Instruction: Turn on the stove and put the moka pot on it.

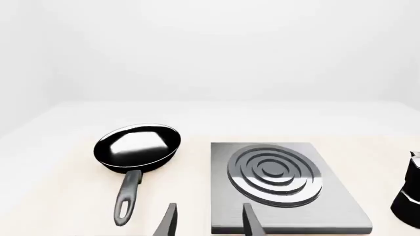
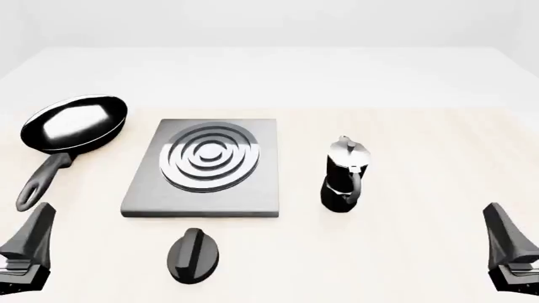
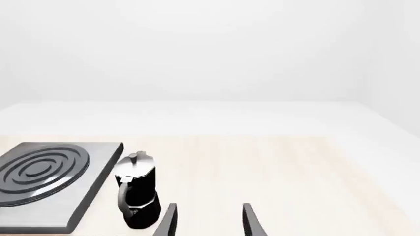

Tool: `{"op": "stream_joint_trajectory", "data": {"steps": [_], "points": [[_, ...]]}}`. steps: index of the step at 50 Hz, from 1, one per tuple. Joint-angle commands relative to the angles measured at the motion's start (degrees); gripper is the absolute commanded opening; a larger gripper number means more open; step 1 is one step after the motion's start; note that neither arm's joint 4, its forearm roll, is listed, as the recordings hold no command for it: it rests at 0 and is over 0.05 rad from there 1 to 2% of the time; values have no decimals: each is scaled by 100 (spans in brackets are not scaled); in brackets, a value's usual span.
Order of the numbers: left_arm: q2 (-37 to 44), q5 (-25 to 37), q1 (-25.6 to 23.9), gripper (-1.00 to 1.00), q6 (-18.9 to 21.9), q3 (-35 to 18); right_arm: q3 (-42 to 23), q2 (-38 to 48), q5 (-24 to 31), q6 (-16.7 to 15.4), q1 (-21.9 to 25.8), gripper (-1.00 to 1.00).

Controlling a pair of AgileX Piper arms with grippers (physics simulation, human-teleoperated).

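Two robot arms wait at the near edge of a pale wooden tabletop [image 2: 421,158], one at each lower corner of the front view. The left pincer [image 1: 206,221] has its fingers spread wide and holds nothing. The right pincer [image 3: 208,221] is likewise spread wide, holding nothing.

At the middle of the tabletop lies the stove [image 2: 206,167], a flat grey square slab with raised silver rings. Its separate black knob [image 2: 193,254] sits on the tabletop just in front of the slab's near edge. The moka pot [image 2: 344,175], black with a silvery lid, stands upright just to the right of the stove, apart from it, handle toward the camera. A black frying pan [image 2: 74,123] rests left of the stove, handle pointing toward the near left corner.
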Motion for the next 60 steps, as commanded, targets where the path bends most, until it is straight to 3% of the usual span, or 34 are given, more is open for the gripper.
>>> {"op": "stream_joint_trajectory", "data": {"steps": [1,5,7,9,10,15,17,20,25,27,28,30,31,38,48,53,60], "points": [[458,-244,55,100,-90,-52,-14,58,-3,29,7,100],[667,-343,87,100,-66,-125,-28,80,-15,28,1,100],[1740,-873,359,100,-54,-222,-12,24,-21,96,-39,100],[1559,-650,332,100,228,-337,-8,28,-24,81,-37,100],[1791,-655,264,100,97,-403,-6,22,-25,75,-44,100],[2098,-222,35,100,301,-744,-6,-5,-13,75,-73,100],[2390,-123,56,100,108,-858,-5,-8,-17,85,-84,100],[2130,313,-127,100,331,-975,-7,-6,-8,62,-83,100],[2461,698,-428,100,211,-1199,-2,5,8,48,-77,100],[2237,1017,-399,100,339,-1408,-2,5,12,41,-77,100],[2541,1082,-571,100,260,-1521,-4,15,15,36,-70,100],[2477,1189,-564,100,606,-1624,-5,19,14,35,-77,100],[2559,1247,-660,100,452,-1708,-2,16,16,35,-81,100],[3276,1523,-1017,100,456,-2323,-4,52,23,5,-76,100],[4316,1587,-1199,100,569,-2540,-9,20,52,-53,-104,100],[4696,2066,-1416,100,404,-3132,-2,111,-10,-27,-89,100],[5231,2331,-1571,100,579,-3410,-4,150,-42,-40,-88,100]]}}
